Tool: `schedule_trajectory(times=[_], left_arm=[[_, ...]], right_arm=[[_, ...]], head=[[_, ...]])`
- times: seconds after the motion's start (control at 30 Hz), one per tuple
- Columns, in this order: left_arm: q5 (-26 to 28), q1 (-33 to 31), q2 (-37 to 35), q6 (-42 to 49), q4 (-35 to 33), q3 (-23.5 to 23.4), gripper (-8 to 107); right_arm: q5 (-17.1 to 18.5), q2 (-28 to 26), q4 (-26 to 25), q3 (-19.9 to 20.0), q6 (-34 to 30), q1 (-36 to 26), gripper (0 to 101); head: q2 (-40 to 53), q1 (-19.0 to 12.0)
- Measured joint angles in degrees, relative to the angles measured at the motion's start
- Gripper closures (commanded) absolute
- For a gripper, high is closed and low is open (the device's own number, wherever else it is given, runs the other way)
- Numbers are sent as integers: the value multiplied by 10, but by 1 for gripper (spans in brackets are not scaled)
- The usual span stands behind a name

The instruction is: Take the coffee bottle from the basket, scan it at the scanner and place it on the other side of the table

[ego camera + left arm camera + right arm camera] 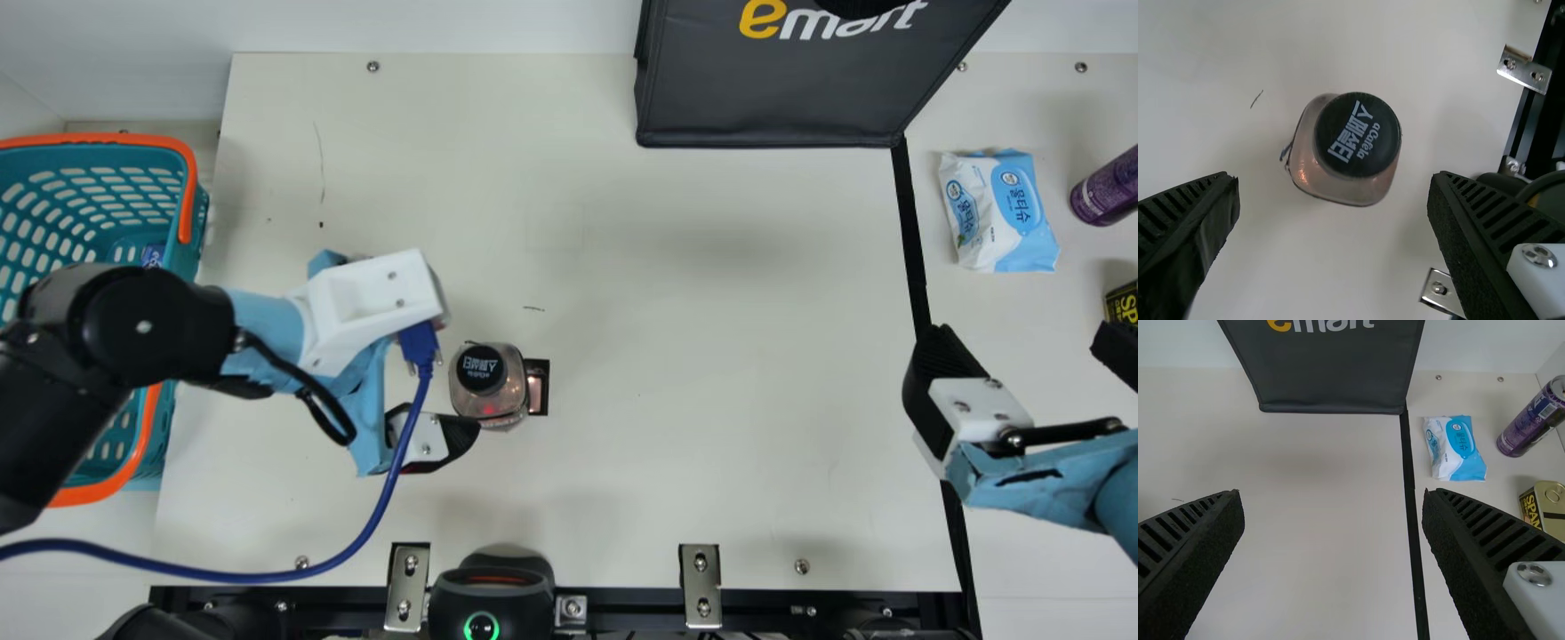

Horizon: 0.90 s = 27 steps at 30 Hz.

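On the tabletop [667, 480], the coffee bottle [507, 364] stands upright near the left end effector [453, 437], spread wide, gripping nothing, its arm [147, 329] angled over the basket [197, 240]. The right end effector [1022, 348]'s spread and empty too. Left wrist view peers onto the black cap [1357, 135]; main view's got the scanner [492, 582].

The main view looks steeply down from high above the table [676, 356], wide enough to take in the scanner [491, 582] at the near edge and the black bag [773, 102] at the far edge. From much closer, the left wrist view faces down onto the coffee bottle [507, 382], sharing it and 2 metal brackets [407, 587] with the main view. The right wrist view slants down across toward the bag, sharing that, the wipes pack [1000, 212] and purple can [1104, 188] with the main view.
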Motion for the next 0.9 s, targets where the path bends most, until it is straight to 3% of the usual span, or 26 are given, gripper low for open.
schedule_trajectory(times=[0.33,0.63,0.9], left_arm=[[46,6,-63,-223,46,-3,9],[39,-6,-86,-443,102,-7,9],[0,-65,-87,-626,148,-10,9]], right_arm=[[0,0,0,0,0,0,6],[0,0,0,0,0,0,6],[0,0,0,0,0,0,6]], head=[[0,0],[0,0],[0,0]])
